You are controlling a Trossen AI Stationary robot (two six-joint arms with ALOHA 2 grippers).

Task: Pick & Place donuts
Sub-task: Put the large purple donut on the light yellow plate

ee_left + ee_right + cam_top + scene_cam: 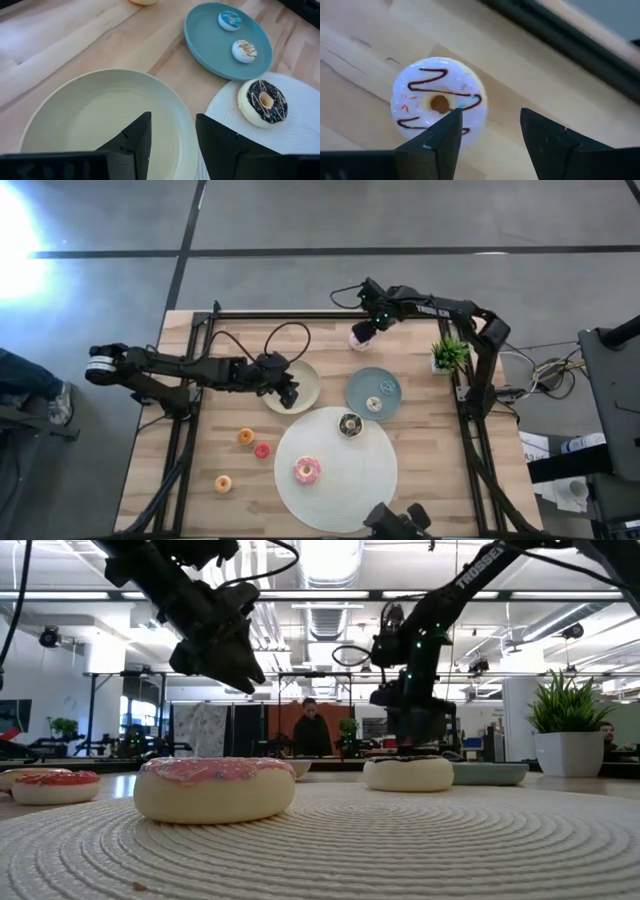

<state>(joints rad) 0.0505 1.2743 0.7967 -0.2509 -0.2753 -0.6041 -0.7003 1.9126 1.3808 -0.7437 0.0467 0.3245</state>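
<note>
My left gripper (289,393) (172,145) hangs open above the empty beige plate (308,380) (90,115). My right gripper (366,328) (490,135) is open over the pale pink-white donut (359,336) (437,102), which lies flat on the wood near the table's far edge, mostly to one side of the fingers. The chocolate donut (350,424) (263,101) and the bright pink donut (307,470) (213,788) lie on the white mat (345,480). A cream mini (374,404) and a blue mini (387,388) sit on the teal plate (360,385).
Two orange minis (245,437) (223,484) and a red-pink mini (262,450) lie on the wood left of the mat. A potted plant (450,355) stands by the right frame rail. Black frame rails run along the table's edges. A person stands in the room behind.
</note>
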